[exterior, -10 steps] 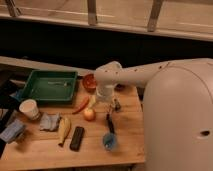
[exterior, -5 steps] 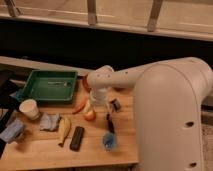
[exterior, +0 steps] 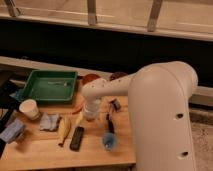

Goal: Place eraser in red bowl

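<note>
The eraser [exterior: 76, 138] is a flat black oblong block lying on the wooden table [exterior: 45, 150], just right of the banana [exterior: 63, 129]. The red bowl [exterior: 90, 79] stands at the table's far edge, right of the green tray, partly behind my arm. My gripper [exterior: 90, 114] hangs at the end of the white arm and points down at the table. It is above and a little right of the eraser, and between the eraser and the red bowl.
A darker maroon bowl [exterior: 118, 76] stands right of the red bowl. A green tray [exterior: 50, 86], a white cup [exterior: 30, 108], blue cloths [exterior: 49, 121], an orange piece [exterior: 78, 107], a black-handled brush with blue head [exterior: 110, 140] and a small dark object [exterior: 115, 104] share the table.
My arm has swung closer and leaves more of the right edge clear. The gripper has moved left and down, now covering the spot where a small orange fruit showed. The eraser has not moved.
</note>
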Motion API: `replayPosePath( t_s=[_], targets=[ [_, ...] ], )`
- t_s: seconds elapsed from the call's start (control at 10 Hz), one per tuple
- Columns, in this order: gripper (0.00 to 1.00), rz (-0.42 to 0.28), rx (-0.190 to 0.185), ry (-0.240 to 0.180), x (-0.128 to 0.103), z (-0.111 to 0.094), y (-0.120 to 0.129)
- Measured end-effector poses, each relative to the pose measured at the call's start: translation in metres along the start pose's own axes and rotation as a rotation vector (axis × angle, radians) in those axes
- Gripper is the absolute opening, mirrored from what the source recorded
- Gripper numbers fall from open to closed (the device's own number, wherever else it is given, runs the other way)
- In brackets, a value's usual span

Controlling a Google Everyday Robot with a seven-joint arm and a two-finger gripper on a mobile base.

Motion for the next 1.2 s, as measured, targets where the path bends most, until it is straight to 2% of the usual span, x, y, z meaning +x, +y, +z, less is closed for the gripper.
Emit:
replayPosePath(
  t_s=[0.2, 0.4, 0.8, 1.2],
  targets=[
    [0.80, -0.018, -0.016, 0.025, 0.011, 0.011, 0.016],
    [0.80, -0.023, -0.024, 0.032, 0.014, 0.013, 0.024],
    [0.78, -0.042, -0.015, 0.095, 0.017, 0.037, 0.044],
    [0.41, -0.048, -0.004, 0.096, 0.015, 0.032, 0.036]
  ],
)
